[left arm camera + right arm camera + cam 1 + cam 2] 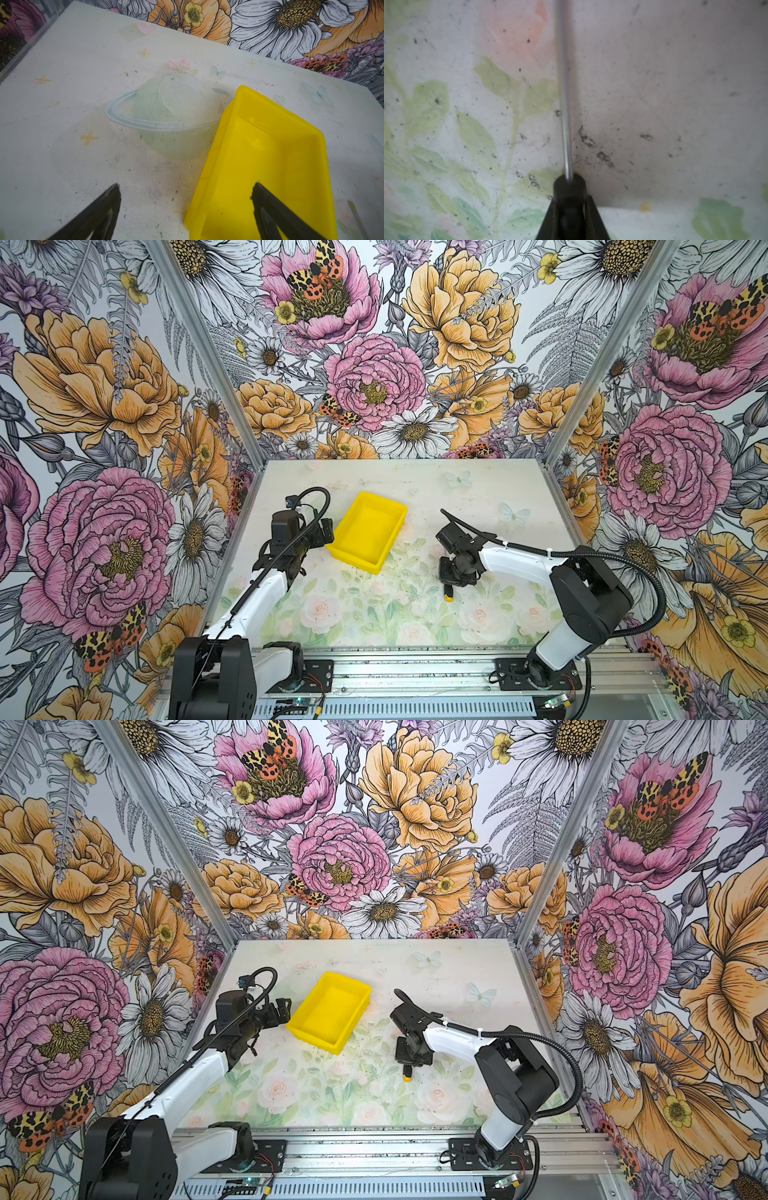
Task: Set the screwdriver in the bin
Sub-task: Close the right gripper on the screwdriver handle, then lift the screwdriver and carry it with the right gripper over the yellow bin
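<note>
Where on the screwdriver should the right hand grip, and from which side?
The black handle, from straight above. The screwdriver lies flat on the mat, its shaft too thin for a sure hold, the handle thicker. The right hand is shut there now, yellow cap poking out behind.

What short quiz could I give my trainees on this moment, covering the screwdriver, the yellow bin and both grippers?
1. True or false: the screwdriver already lies inside the bin.
2. Pick one: the right gripper is shut on the screwdriver's A) metal shaft, B) black handle, C) tip.
3. Fill the gap: the left gripper, beside the bin, is ____ and holds nothing.

Key
1. False: it is out on the table, to the right of the bin in both top views.
2. B.
3. open.
</note>
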